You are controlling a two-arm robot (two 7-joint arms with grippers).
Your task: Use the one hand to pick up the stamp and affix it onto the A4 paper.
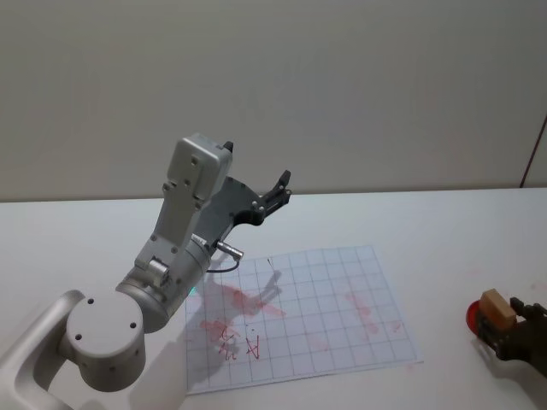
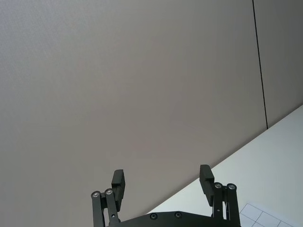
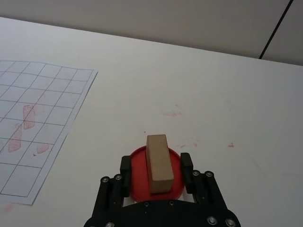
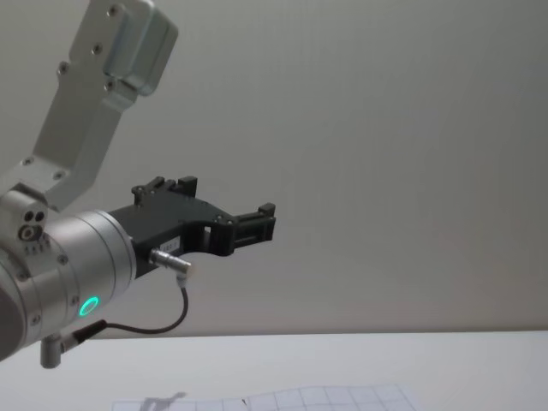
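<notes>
The stamp (image 3: 158, 163), a pale wooden block, stands on a round red ink pad (image 3: 137, 182) at the table's right front; the head view shows the stamp (image 1: 497, 308) there too. My right gripper (image 3: 155, 164) is open, one finger on each side of the stamp and pad, with gaps to the block. In the head view the right gripper (image 1: 506, 327) sits at the right edge. The A4 paper (image 1: 325, 299), white and gridded with red stamp marks, lies mid-table, well to the stamp's left. My left gripper (image 1: 278, 192) is raised above the paper's far edge, open and empty.
Faint red ink smudges (image 3: 173, 113) dot the white table beyond the ink pad. The big left arm (image 1: 171, 265) hangs over the paper's left part. A grey wall (image 1: 342, 85) closes off the table's far side.
</notes>
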